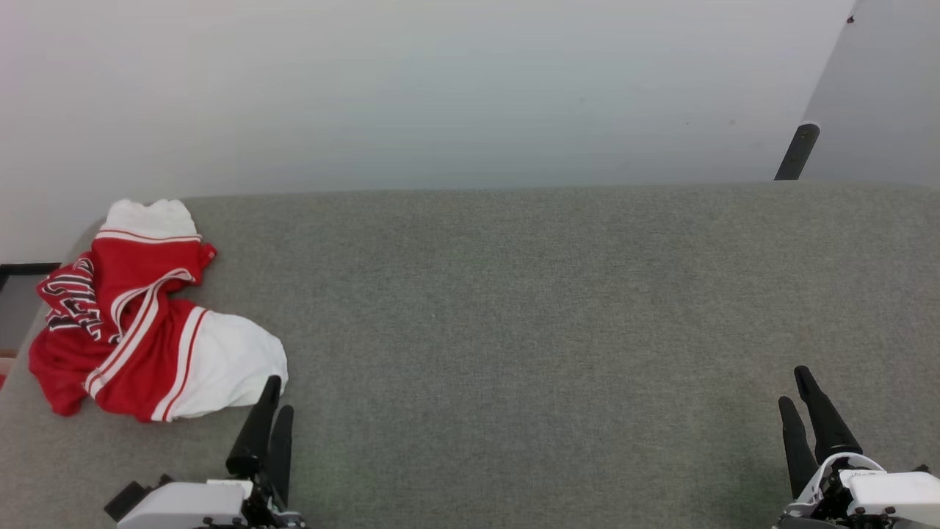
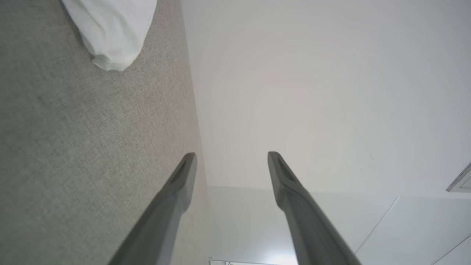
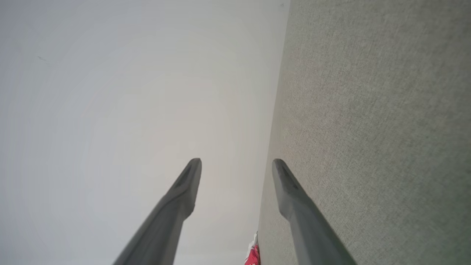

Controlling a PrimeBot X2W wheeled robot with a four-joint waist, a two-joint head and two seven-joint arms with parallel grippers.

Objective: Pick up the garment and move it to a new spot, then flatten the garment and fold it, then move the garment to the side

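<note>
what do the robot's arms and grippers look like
The left gripper and right gripper look alike: two long dark grey fingers tapering to slim tips, each with a shallow recess near the tip. Each sits on a boxy white wrist housing with black parts at the joint. I can't make out any markings.

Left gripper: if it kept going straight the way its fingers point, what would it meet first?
Probably nothing close: the left gripper, jaws open, points along the grey table top at the pale wall beyond its far edge. A white sleeve of the garment lies to one side of that line, though near.
</note>
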